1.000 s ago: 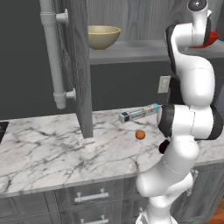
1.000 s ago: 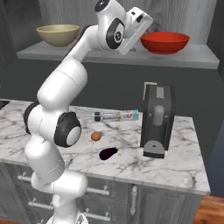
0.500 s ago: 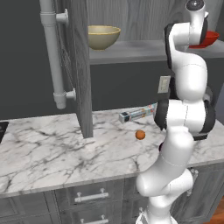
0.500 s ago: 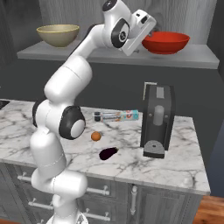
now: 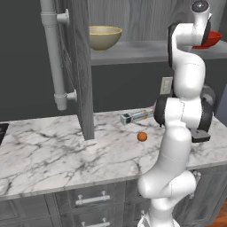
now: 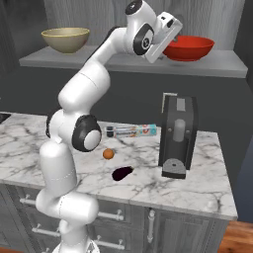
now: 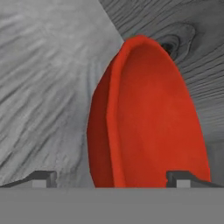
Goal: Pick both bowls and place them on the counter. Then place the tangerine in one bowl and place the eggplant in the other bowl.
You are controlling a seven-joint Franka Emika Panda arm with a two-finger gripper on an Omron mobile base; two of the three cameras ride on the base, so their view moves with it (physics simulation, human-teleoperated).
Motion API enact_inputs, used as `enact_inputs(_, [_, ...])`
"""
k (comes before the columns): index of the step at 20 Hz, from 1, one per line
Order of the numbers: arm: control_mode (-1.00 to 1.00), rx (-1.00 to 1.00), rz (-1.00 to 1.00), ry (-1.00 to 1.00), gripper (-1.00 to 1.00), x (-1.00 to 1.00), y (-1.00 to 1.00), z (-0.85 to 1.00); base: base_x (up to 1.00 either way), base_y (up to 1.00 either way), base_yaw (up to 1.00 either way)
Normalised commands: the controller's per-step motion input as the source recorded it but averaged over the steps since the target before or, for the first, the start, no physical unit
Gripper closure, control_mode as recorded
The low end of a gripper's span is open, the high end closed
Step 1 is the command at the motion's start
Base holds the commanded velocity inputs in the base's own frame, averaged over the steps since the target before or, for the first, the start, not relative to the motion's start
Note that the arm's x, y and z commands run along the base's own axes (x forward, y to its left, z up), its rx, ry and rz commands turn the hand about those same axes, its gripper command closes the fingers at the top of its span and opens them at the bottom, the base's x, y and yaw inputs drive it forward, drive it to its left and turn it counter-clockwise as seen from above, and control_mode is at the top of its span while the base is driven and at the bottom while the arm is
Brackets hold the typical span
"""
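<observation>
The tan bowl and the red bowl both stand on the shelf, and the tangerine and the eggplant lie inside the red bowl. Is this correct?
Not quite. The right base view shows the tangerine and the eggplant lying on the counter, not inside the red bowl. The tan bowl and the red bowl do both stand on the shelf.

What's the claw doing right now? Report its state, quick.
Claw: open, holding nothing, its fingertips set wide to either side of the rim of the red bowl on the shelf.
</observation>
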Motion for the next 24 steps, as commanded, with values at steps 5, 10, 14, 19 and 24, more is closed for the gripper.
enact_inputs(5, [-1.00,0.00,0.04,0.01,-1.00,0.10,-0.07,-0.08,0.00,0.00,0.00])
enact_inputs(10, [-1.00,0.00,0.03,0.02,1.00,0.05,-0.03,-0.14,0.00,0.00,0.00])
enact_inputs(14, [-1.00,0.00,0.01,0.00,1.00,-0.02,0.00,-0.13,0.00,0.00,0.00])
enact_inputs(19, [-1.00,0.00,0.00,-0.01,1.00,-0.07,0.00,-0.02,0.00,0.00,0.00])
enact_inputs(24, [-1.00,0.00,0.00,-0.10,1.00,-0.61,0.19,-0.08,0.00,0.00,0.00])
